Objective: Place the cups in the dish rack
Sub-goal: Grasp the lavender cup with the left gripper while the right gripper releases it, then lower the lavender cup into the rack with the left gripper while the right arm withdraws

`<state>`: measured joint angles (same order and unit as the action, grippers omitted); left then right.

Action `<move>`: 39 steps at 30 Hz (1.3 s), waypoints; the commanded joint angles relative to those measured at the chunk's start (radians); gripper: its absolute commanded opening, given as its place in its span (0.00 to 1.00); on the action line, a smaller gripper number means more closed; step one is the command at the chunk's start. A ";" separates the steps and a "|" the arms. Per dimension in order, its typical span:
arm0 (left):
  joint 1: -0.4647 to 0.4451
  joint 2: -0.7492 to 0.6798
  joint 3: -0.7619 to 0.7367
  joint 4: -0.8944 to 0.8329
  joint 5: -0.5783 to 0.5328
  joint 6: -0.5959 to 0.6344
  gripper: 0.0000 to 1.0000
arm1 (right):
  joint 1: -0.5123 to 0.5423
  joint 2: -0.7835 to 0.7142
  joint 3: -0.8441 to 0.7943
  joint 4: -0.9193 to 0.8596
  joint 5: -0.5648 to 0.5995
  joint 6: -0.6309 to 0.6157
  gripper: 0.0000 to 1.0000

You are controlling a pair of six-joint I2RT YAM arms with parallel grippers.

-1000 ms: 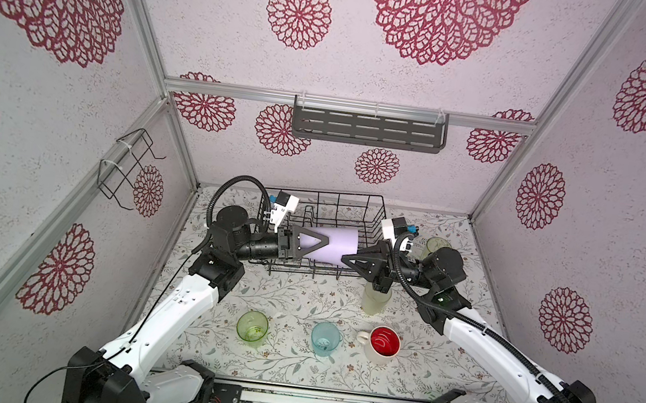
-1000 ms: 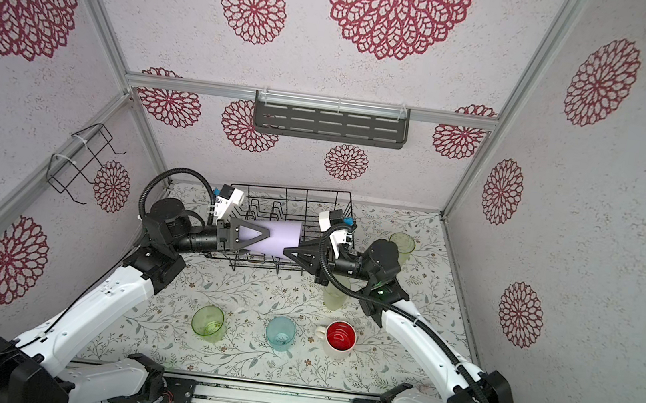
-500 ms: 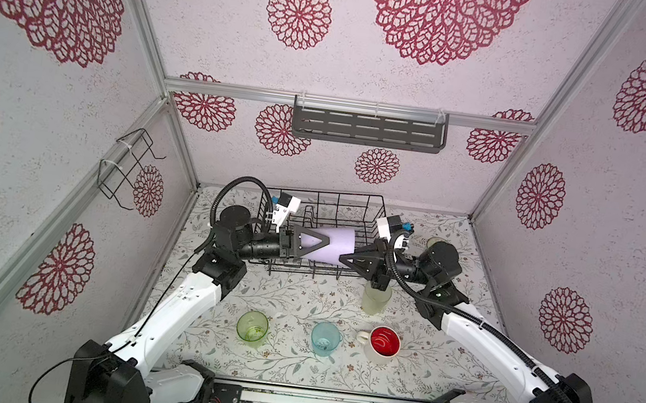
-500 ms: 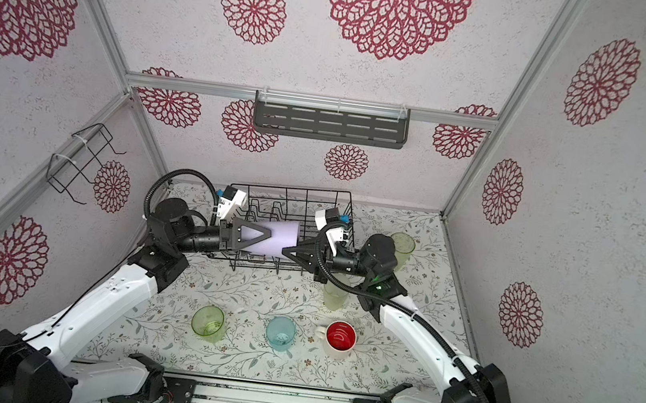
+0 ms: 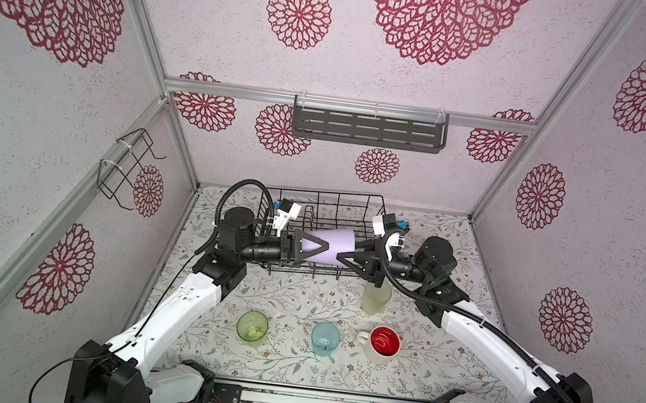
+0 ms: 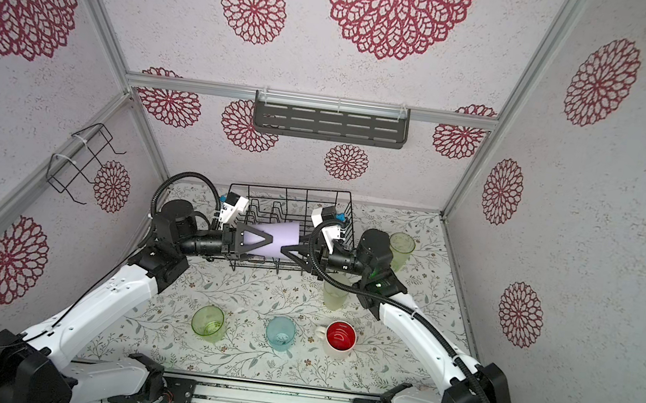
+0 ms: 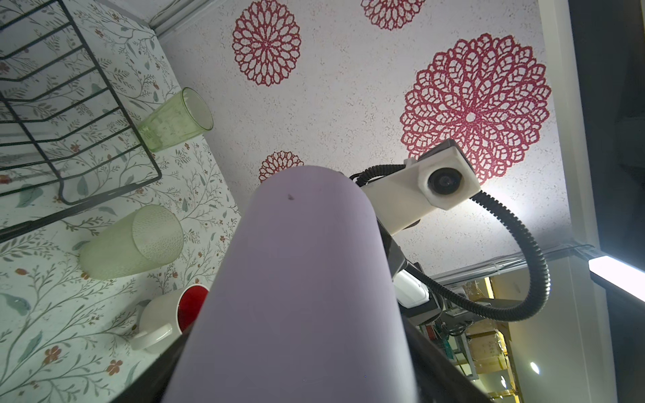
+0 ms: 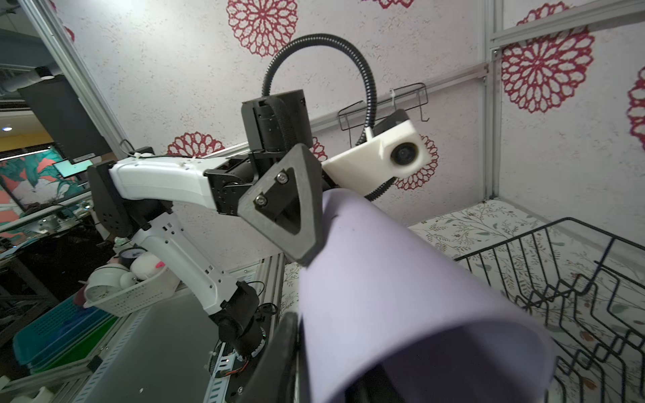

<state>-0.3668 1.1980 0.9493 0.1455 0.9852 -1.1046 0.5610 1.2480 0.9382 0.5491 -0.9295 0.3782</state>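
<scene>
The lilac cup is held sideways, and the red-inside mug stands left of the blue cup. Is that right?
No: both top views show the mug right of the blue cup, not left. The lilac cup is held sideways.

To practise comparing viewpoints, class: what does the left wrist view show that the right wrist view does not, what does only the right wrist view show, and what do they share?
Only the left wrist view: a clear-green glass, a frosted pale-green tumbler and a cream mug with a red interior, all standing on the floral tabletop outside the rack.
Only the right wrist view: the white left arm and the small black wire wall holder.
Both: the lilac opaque tumbler, filling the foreground, and the black wire dish rack.
</scene>
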 commanded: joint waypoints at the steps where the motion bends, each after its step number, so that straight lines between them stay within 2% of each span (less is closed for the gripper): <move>1: 0.015 -0.023 0.031 -0.045 -0.032 0.048 0.77 | -0.013 -0.033 0.004 -0.005 0.068 -0.033 0.28; 7: 0.044 -0.021 0.061 -0.218 -0.134 0.134 0.69 | -0.032 -0.073 -0.001 -0.100 0.200 -0.069 0.39; 10: 0.051 -0.008 0.102 -0.341 -0.202 0.209 0.69 | -0.045 -0.107 -0.002 -0.222 0.398 -0.114 0.48; 13: 0.049 0.023 0.169 -0.515 -0.319 0.316 0.69 | -0.062 -0.126 -0.019 -0.298 0.667 -0.115 0.65; 15: 0.049 0.048 0.186 -0.550 -0.368 0.340 0.68 | -0.095 -0.105 -0.001 -0.369 0.757 -0.117 0.66; 21: 0.027 0.151 0.315 -0.719 -0.559 0.409 0.63 | -0.231 0.049 0.092 -0.542 0.759 -0.040 0.67; 26: 0.001 0.303 0.500 -0.865 -0.691 0.469 0.61 | -0.256 0.172 0.194 -0.691 0.797 -0.040 0.67; 29: -0.027 0.395 0.614 -0.960 -0.803 0.488 0.57 | -0.258 0.204 0.224 -0.720 0.798 -0.036 0.67; 39: -0.092 0.695 0.926 -1.102 -0.839 0.549 0.60 | -0.257 0.157 0.185 -0.728 0.854 -0.053 0.69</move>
<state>-0.4469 1.8400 1.8133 -0.8871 0.1783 -0.5938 0.3027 1.4609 1.1164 -0.1608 -0.1165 0.3248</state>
